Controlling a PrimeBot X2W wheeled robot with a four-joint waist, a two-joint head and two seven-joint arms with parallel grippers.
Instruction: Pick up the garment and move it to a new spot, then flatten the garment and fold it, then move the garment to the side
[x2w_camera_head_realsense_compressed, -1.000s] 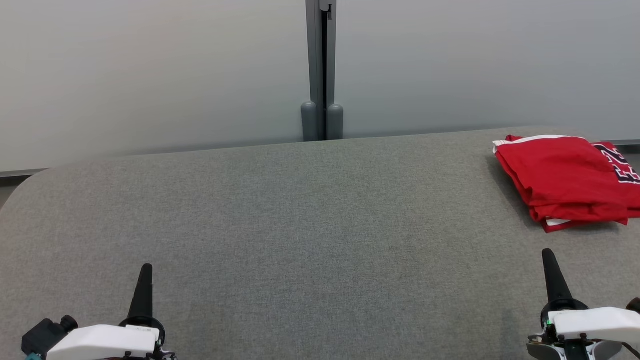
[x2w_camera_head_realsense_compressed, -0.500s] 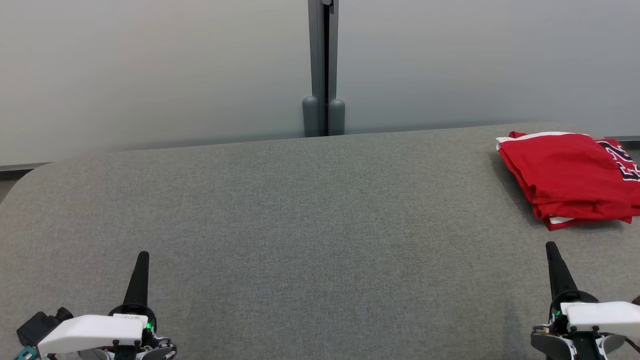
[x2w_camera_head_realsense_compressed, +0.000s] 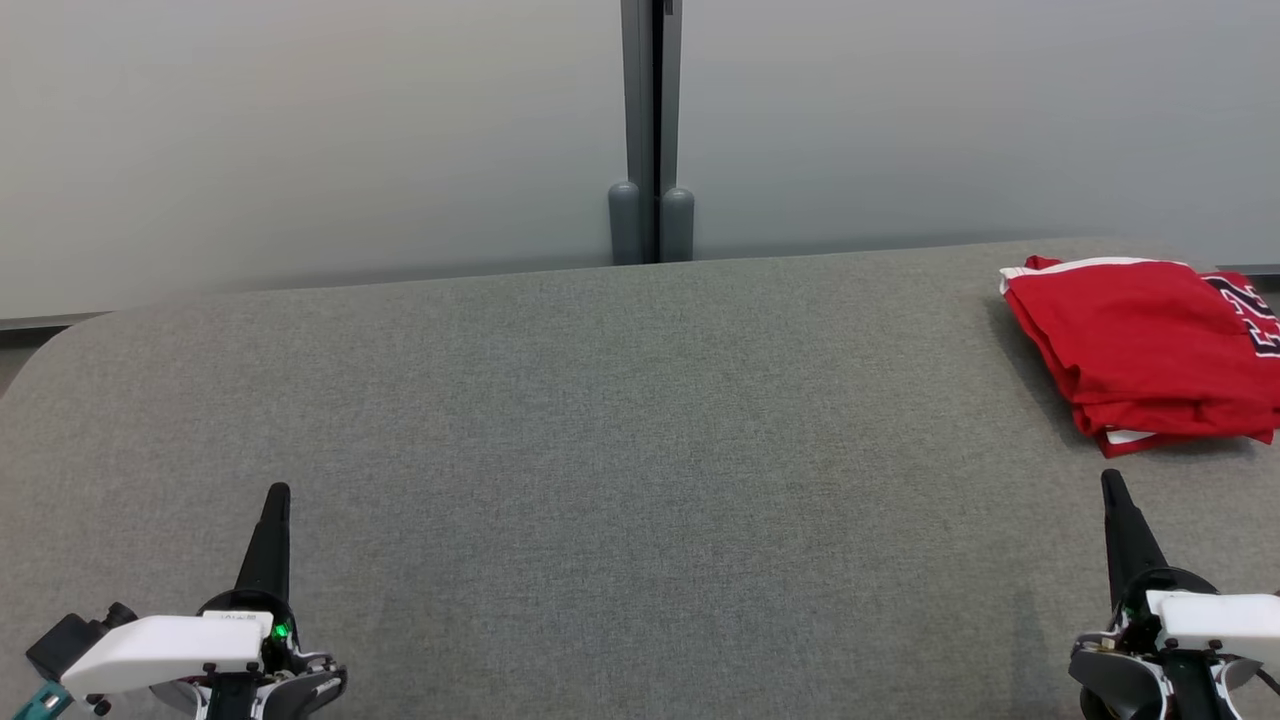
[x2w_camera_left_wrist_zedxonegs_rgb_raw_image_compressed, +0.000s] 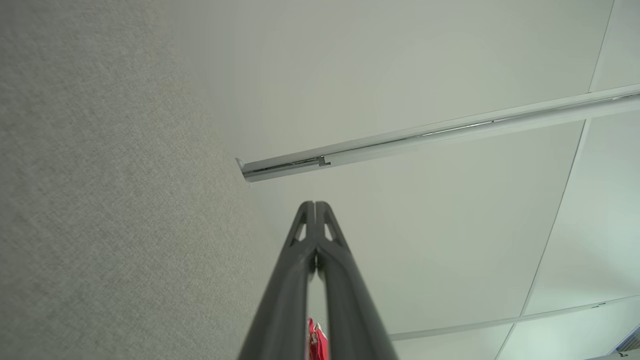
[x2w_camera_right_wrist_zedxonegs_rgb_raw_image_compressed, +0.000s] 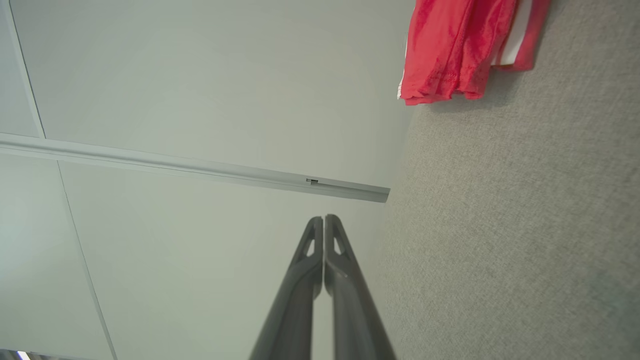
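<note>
— What had your fingers got hold of?

— Nothing. My left fingers (x2w_camera_head_realsense_compressed: 268, 545) were pressed shut, tip against tip, with no cloth between them. My right fingers (x2w_camera_head_realsense_compressed: 1127, 535) were closed the same way and just as empty.

— And where did they sit?

— Both pairs pointed away from me over the near part of the grey cloth-covered table (x2w_camera_head_realsense_compressed: 600, 420). The left pair was near its left side and the right pair near its right, well apart from each other. Whether they touched the cloth, I could not tell.

— Where was the garment?

— The garment (x2w_camera_head_realsense_compressed: 1120, 340) lay folded in the far right corner of the table. It was red, with a white strip along its far edge. It was ahead of my right fingers and clear of them.

— Was anything with it?

— A red jersey (x2w_camera_head_realsense_compressed: 1262, 320) with black, white-edged numbers. The garment seemed to lie partly over it, and the jersey stuck out on the right.

— And beyond that?

— A pale wall (x2w_camera_head_realsense_compressed: 300, 150) stood behind the table's far edge, with a grey post (x2w_camera_head_realsense_compressed: 650, 120) near the middle.
</note>
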